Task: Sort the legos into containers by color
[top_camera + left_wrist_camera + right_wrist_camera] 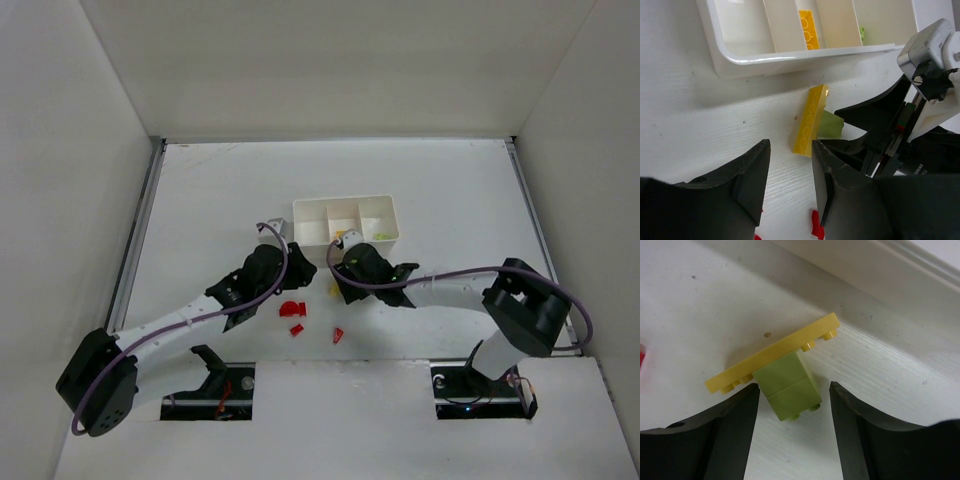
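Green lego [790, 385] flush against yellow plate [765, 358], straddled by wide-open right claw [792, 389]; plate drag-along likely on closing, collision with nearby open left claw [789, 150] possible.

looks like a robotics lab test cell to me; white bench [200, 215] boxed in by plain white panels [340, 70]; left arm [175, 328] and right arm [455, 288], cabled, bolted at its near edge
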Robot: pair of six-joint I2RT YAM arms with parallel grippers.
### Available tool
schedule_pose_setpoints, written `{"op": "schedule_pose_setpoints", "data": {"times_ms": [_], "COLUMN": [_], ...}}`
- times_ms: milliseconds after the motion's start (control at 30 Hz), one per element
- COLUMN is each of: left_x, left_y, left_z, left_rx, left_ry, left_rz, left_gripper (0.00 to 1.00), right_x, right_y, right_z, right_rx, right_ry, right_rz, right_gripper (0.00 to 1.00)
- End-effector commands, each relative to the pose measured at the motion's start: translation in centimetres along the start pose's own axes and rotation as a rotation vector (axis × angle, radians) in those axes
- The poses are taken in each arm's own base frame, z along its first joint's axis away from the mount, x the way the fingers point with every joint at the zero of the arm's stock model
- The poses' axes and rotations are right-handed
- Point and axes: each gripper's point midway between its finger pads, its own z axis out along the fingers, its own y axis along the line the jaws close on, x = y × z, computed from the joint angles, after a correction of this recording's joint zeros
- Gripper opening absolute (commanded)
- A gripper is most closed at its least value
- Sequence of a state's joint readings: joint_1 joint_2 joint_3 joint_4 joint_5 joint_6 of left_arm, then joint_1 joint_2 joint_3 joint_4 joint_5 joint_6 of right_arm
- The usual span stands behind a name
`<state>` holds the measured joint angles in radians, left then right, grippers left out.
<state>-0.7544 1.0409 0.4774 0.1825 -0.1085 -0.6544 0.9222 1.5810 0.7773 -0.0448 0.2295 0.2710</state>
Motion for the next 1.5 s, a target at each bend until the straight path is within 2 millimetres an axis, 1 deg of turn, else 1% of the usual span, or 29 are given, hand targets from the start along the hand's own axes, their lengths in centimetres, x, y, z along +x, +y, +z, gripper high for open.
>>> {"op": "schedule_pose_setpoints", "data": {"times_ms": [0,100,200,300,367,433,533,633,733,800,867,933,1033,1100,1167,1267,1333,1467], "left_x": [-0.9,-0.9,-0.9,-1.0,-0.9,-0.8,-0.9,-0.7,-0.8,-1.1,-1.7,-2.5,-4.3,-4.7,-3.7,-0.6,0.6,1.2], "left_y": [-0.4,-0.1,0.1,0.2,-0.1,-0.6,-2.0,-3.3,-4.2,-4.5,-5.1,-5.5,-5.6,-5.7,-6.6,-8.1,-8.0,-7.3], "left_z": [-0.2,-0.3,-0.5,-0.7,-0.8,-0.9,-1.4,-2.0,-2.7,-3.3,-4.0,-4.9,-6.2,-6.7,-6.7,-6.5,-6.2,-5.6], "left_rx": [0.034,0.033,0.036,0.039,0.051,0.073,0.131,0.196,0.251,0.284,0.330,0.373,0.419,0.450,0.484,0.510,0.494,0.463], "left_ry": [-0.028,-0.030,-0.029,-0.032,-0.024,-0.009,0.012,0.041,0.045,0.040,0.031,0.020,-0.027,-0.025,0.038,0.154,0.174,0.181], "left_rz": [0.001,-0.005,-0.010,-0.014,-0.016,-0.019,-0.024,-0.037,-0.065,-0.096,-0.130,-0.170,-0.239,-0.268,-0.267,-0.228,-0.217,-0.221], "left_gripper": [0.36,0.36,0.36,0.37,0.37,0.39,0.44,0.52,0.59,0.62,0.64,0.65,0.65,0.65,0.64,0.63,0.63,0.64], "right_x": [-1.8,-1.7,-1.4,-1.6,-2.5,-3.2,-4.4,-5.5,-6.5,-6.7,-6.5,-6.0,-5.2,-5.0,-4.9,-4.6,-4.4,-4.0], "right_y": [0.5,0.5,0.6,0.6,0.7,1.0,1.4,2.9,4.8,5.8,6.3,6.3,6.4,6.9,7.4,8.0,8.0,8.1], "right_z": [0.5,1.1,1.4,0.9,0.0,-1.2,-3.3,-6.1,-9.4,-11.2,-12.6,-13.1,-13.1,-13.0,-13.1,-13.0,-12.6,-12.1], "right_rx": [-0.018,-0.012,-0.011,-0.015,-0.026,-0.042,-0.071,-0.161,-0.280,-0.357,-0.408,-0.420,-0.415,-0.433,-0.455,-0.492,-0.498,-0.503], "right_ry": [-0.035,-0.027,-0.011,-0.025,-0.056,-0.081,-0.119,-0.171,-0.235,-0.260,-0.263,-0.248,-0.220,-0.215,-0.211,-0.188,-0.173,-0.149], "right_rz": [-0.020,-0.040,-0.044,-0.025,-0.016,-0.015,-0.012,-0.031,-0.043,-0.049,-0.056,-0.058,-0.061,-0.064,-0.067,-0.073,-0.071,-0.071], "right_gripper": [0.63,0.62,0.55,0.48,0.44,0.43,0.42,0.41,0.40,0.40,0.39,0.38,0.36,0.36,0.35,0.35,0.34,0.33]}}
